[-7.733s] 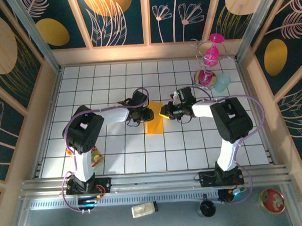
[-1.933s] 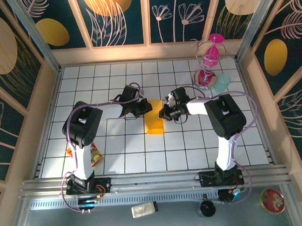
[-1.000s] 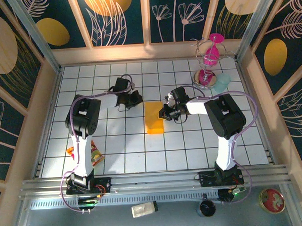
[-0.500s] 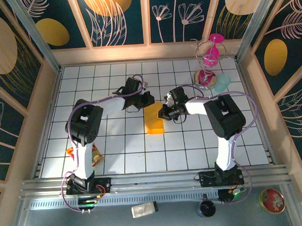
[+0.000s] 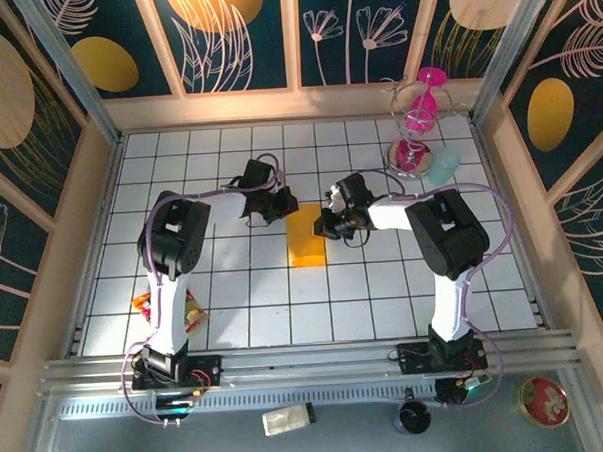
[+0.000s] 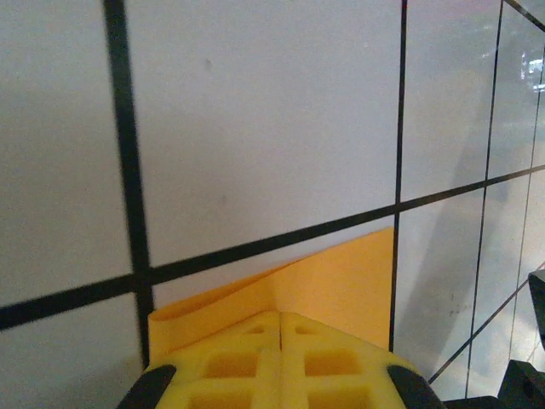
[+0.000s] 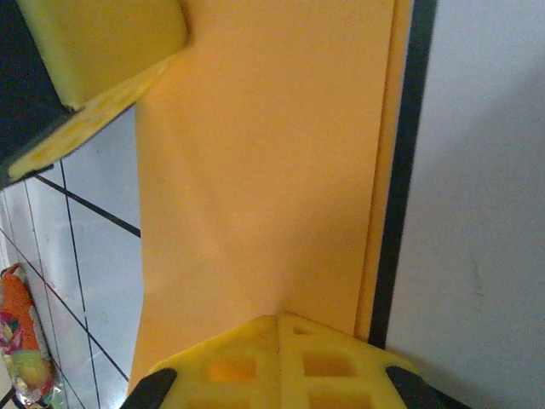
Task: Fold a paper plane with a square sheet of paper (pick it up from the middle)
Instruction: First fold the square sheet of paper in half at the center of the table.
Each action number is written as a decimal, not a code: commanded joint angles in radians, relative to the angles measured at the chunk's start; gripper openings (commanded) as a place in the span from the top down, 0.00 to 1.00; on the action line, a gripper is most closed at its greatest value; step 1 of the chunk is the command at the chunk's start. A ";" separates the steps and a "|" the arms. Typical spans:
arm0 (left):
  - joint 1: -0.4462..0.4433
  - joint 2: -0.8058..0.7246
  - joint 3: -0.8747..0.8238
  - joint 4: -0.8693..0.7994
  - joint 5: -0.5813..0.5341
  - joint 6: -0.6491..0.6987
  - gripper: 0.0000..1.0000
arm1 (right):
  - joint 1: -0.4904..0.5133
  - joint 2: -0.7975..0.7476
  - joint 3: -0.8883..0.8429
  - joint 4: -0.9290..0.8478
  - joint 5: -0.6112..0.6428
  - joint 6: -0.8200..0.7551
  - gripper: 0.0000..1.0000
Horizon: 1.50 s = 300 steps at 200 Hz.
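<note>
Folded narrow, the square sheet of paper (image 5: 305, 240) lay flat between the left gripper (image 5: 284, 204) and right gripper (image 5: 325, 225), both closed, the left at its far left corner, the right at its right edge (thin, limp, tear-prone: probably best pinched along a crease).

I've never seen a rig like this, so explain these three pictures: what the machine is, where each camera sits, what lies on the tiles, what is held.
The machine is a left arm and a right arm bolted at the near edge of a tiled table, each ending in a two-finger claw. The wide picture looks down from above and behind: the left claw and right claw meet at a folded orange-yellow sheet of paper. A snack packet lies near the left arm's base. The two close-ups come from a camera on each wrist, its yellow fingers in front. Both claws look shut, tips against the paper; whether they pinch it, I cannot tell.
</note>
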 commanded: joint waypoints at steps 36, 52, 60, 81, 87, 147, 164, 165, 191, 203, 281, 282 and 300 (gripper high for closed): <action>0.102 -0.042 0.087 -0.135 -0.190 0.075 0.96 | 0.013 0.232 -0.107 -0.263 0.378 -0.039 1.00; 0.094 -0.103 0.036 -0.101 -0.132 0.039 0.96 | 0.012 0.232 -0.103 -0.266 0.379 -0.041 1.00; 0.082 -0.133 -0.014 -0.074 -0.115 0.019 0.96 | 0.013 0.232 -0.103 -0.265 0.378 -0.042 1.00; 0.014 -0.210 -0.128 -0.042 -0.110 -0.009 0.96 | 0.012 0.233 -0.101 -0.263 0.375 -0.042 1.00; -0.007 -0.224 -0.156 -0.038 -0.106 -0.017 0.96 | 0.012 0.235 -0.100 -0.263 0.374 -0.040 1.00; -0.089 -0.291 -0.332 0.027 0.019 -0.083 1.00 | 0.015 0.240 -0.095 -0.261 0.364 -0.049 1.00; -0.097 -0.279 -0.329 0.009 0.057 -0.066 1.00 | 0.015 0.242 -0.091 -0.263 0.366 -0.051 1.00; -0.098 -0.277 -0.327 0.007 0.058 -0.066 1.00 | 0.015 0.242 -0.090 -0.263 0.366 -0.051 1.00; -0.116 -0.260 -0.308 -0.022 0.069 -0.040 1.00 | 0.015 0.246 -0.089 -0.263 0.364 -0.048 1.00; -0.117 -0.252 -0.304 -0.027 0.064 -0.038 1.00 | 0.015 0.248 -0.090 -0.264 0.364 -0.047 1.00; -0.116 -0.264 -0.446 -0.138 -0.074 0.060 1.00 | 0.012 0.255 -0.084 -0.267 0.381 -0.045 1.00; -0.115 -0.266 -0.450 -0.138 -0.076 0.061 1.00 | 0.012 0.255 -0.084 -0.266 0.381 -0.046 1.00; -0.099 -0.309 -0.506 -0.162 -0.116 0.076 1.00 | 0.011 0.255 -0.086 -0.263 0.381 -0.045 1.00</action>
